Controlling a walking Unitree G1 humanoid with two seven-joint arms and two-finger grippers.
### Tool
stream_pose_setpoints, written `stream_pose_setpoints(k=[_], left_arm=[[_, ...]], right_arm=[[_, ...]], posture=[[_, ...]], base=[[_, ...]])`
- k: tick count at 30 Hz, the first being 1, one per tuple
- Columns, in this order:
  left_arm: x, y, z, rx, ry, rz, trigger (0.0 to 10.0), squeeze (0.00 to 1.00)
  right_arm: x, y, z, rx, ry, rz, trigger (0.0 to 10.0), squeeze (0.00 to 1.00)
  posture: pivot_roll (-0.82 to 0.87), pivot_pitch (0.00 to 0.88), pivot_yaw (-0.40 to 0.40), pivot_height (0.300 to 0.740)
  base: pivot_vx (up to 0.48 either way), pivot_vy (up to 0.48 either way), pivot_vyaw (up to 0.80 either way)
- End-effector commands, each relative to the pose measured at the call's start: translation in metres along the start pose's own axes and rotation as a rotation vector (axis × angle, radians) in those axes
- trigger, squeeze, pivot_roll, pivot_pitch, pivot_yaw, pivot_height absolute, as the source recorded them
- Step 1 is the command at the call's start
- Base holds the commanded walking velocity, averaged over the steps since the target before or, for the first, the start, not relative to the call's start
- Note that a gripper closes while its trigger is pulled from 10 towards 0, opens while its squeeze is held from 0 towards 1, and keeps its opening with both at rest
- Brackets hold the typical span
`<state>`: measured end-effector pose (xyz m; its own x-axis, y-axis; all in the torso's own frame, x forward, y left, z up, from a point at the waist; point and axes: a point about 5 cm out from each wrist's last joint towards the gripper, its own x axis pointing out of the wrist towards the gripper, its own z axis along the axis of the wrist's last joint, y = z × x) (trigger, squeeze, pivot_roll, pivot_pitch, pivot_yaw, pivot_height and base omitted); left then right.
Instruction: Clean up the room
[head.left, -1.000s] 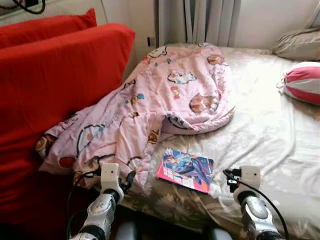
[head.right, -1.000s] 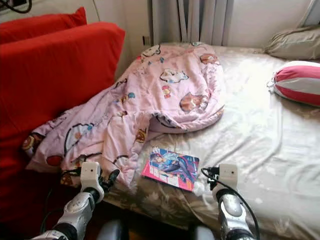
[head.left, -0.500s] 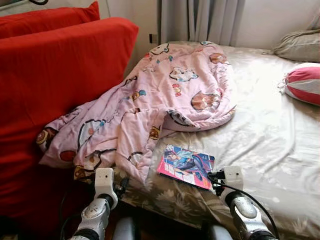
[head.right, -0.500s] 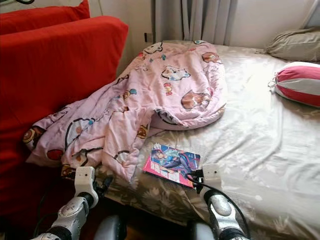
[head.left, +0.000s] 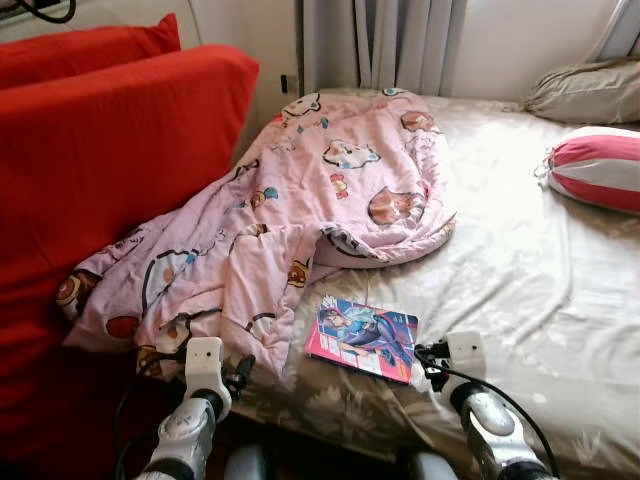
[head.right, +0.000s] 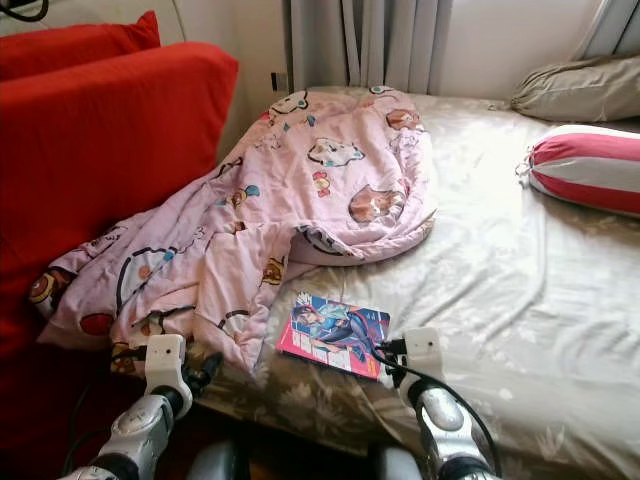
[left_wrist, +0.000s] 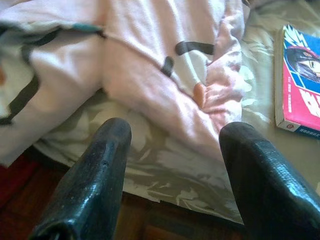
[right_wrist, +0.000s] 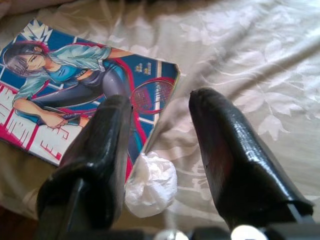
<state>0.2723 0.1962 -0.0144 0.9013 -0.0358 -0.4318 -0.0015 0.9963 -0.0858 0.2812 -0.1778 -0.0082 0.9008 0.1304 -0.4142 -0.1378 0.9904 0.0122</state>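
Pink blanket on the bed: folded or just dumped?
Dumped, not folded. The pink blanket lies crumpled in loose creases, one end bunched against the red cushion, a flap hanging beside the book.

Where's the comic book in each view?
Left eye view: comic book on the bed near its front edge, just left of the right gripper.
Right eye view: same spot, below the pink quilt.
Left wrist view: only its spine and part of the cover, at the frame's side.
Right wrist view: cover seen past the open jaws.
Shared landmark: the floral bedsheet.
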Motion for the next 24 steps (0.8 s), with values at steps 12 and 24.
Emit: stream_pose_setpoints(k=[12,24], left_arm=[[0.003,-0.006,0.002,0.004,0.013,-0.013,10.0,0.00],[0.001,-0.014,-0.008,0.003,0.059,-0.019,10.0,0.00]], right_arm=[[0.004,-0.005,0.004,-0.016,0.073,0.013,10.0,0.00],[0.007,-0.011,0.007,-0.115,0.156,0.030,10.0,0.00]], posture=[[0.08,0.000,0.007,0.584],[0.09,0.000,0.006,0.584]], base=[[0.209,0.000,0.00],[0.000,0.000,0.00]])
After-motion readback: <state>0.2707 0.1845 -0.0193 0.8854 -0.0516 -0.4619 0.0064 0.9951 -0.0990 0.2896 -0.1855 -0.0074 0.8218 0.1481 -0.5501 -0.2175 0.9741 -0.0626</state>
